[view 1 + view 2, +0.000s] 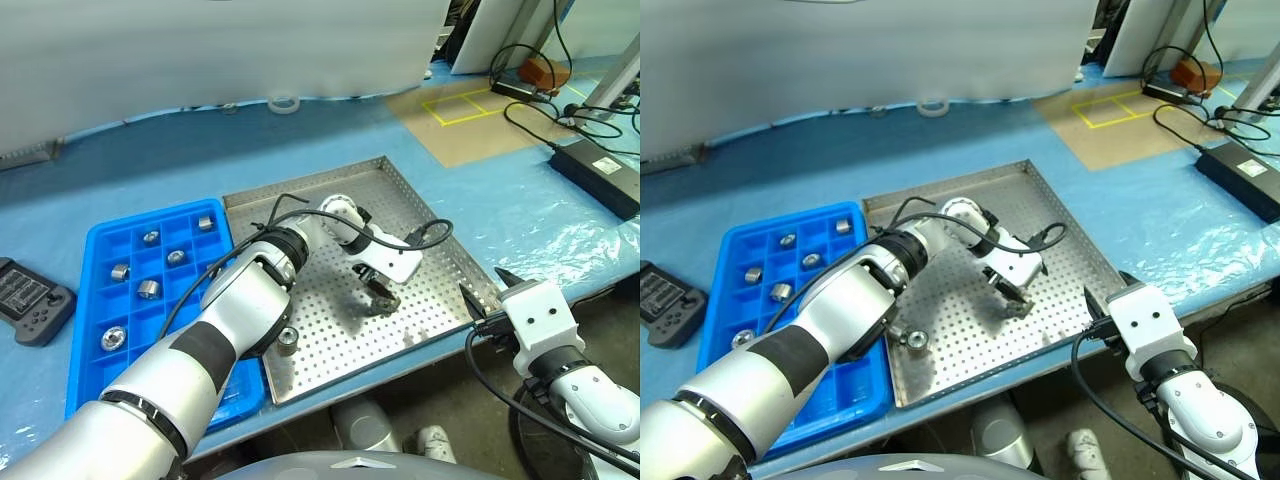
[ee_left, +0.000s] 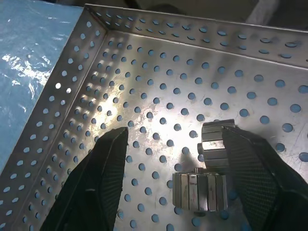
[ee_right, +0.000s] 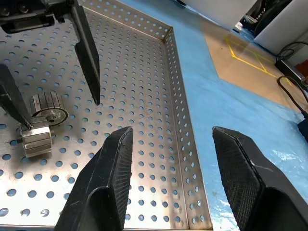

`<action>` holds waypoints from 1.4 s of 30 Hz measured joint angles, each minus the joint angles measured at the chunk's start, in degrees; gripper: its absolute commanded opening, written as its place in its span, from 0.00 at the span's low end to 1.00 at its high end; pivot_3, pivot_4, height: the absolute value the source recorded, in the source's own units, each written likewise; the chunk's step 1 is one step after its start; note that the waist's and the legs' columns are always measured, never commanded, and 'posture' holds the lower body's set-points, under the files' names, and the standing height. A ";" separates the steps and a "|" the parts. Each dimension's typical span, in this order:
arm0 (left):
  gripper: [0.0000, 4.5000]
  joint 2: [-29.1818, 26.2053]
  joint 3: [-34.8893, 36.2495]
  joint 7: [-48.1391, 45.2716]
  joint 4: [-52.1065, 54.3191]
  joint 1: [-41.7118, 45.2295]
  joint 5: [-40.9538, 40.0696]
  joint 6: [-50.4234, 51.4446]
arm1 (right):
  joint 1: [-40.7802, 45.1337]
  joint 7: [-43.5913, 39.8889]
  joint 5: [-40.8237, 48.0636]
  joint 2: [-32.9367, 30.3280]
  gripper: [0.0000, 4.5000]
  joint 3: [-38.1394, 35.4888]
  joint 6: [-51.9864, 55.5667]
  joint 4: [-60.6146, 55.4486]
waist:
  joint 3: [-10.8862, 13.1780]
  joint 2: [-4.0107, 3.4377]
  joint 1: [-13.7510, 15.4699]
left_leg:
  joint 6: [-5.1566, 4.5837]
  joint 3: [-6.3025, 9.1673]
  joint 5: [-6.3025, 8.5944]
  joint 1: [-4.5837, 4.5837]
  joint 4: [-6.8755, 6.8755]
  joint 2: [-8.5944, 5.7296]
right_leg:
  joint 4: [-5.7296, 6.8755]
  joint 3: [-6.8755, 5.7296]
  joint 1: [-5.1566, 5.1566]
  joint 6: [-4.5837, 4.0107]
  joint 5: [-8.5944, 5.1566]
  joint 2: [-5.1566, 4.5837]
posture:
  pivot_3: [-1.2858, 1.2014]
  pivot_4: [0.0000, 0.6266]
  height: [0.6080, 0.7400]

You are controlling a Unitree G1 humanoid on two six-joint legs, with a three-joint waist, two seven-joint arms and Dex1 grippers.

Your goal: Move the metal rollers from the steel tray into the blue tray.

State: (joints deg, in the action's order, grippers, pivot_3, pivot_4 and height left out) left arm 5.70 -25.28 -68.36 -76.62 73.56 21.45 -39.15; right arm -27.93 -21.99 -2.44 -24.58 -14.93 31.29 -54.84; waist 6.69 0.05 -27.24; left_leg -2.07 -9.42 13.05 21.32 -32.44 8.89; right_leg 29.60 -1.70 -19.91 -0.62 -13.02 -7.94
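A silver steel tray [image 1: 440,250] patterned with rows of round holes was seen beside a bright blue tray [image 1: 95,250] gridded into squares. Shiny silver-grey metal rollers [image 2: 207,166] were ribbed lengthwise. The table cover [image 1: 150,160] was pale blue; yellow tape lines [image 1: 462,105] marked the far brown patch.

Even, bright overhead light is suggested. Strong glare is thrown off the steel tray [image 2: 159,91] floor, and dark shadows are cast beneath the left gripper [image 1: 381,298]. The nearest arm surfaces are rendered slightly soft.
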 measured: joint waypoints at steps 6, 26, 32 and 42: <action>0.72 -0.80 -1.20 2.90 -0.53 0.67 3.12 0.33 | 0.12 -0.37 0.01 -0.35 0.60 0.27 0.42 0.00 | 0.02 0.01 -0.27 | -0.33 0.01 0.20 0.02 -0.22 -0.32 | -0.04 -0.02 0.21 0.10 -0.06 -0.31 | 0.20 0.24 1.00; 0.72 2.66 -9.01 13.69 -2.00 0.45 14.80 -0.55 | -3.27 1.26 -1.84 1.39 0.60 1.48 0.26 0.00 | 0.04 -0.11 -1.20 | -0.34 0.66 0.25 0.24 -0.33 -0.48 | -0.05 -0.59 0.49 0.81 -0.46 -0.38 | 0.17 0.24 1.00; 0.64 2.60 -8.86 12.10 -1.80 0.44 14.63 2.59 | -4.13 2.13 -2.47 2.16 0.60 2.08 -0.12 -0.01 | 0.04 -0.11 -2.28 | -0.18 0.84 0.34 0.20 -0.36 -0.56 | -0.21 -0.74 0.71 0.96 -0.56 -0.43 | 0.17 0.24 1.00; 0.40 1.93 -8.78 12.40 -1.63 -0.16 14.55 3.94 | -1.99 2.11 -2.89 2.02 0.60 2.17 -0.65 0.06 | 0.03 -0.13 -3.30 | -0.19 0.92 0.35 0.24 -0.38 -0.64 | -0.27 -0.84 0.80 0.97 -0.56 -0.49 | 0.19 0.24 1.00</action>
State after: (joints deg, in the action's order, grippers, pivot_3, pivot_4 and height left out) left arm 7.63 -34.06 -55.97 -78.25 73.39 36.00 -35.20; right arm -29.92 -19.88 -5.33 -22.56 -12.76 30.64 -54.77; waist 6.72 -0.08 -30.54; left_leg -2.26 -8.50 13.40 21.56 -32.83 8.25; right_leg 29.33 -2.54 -19.11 0.35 -13.58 -8.42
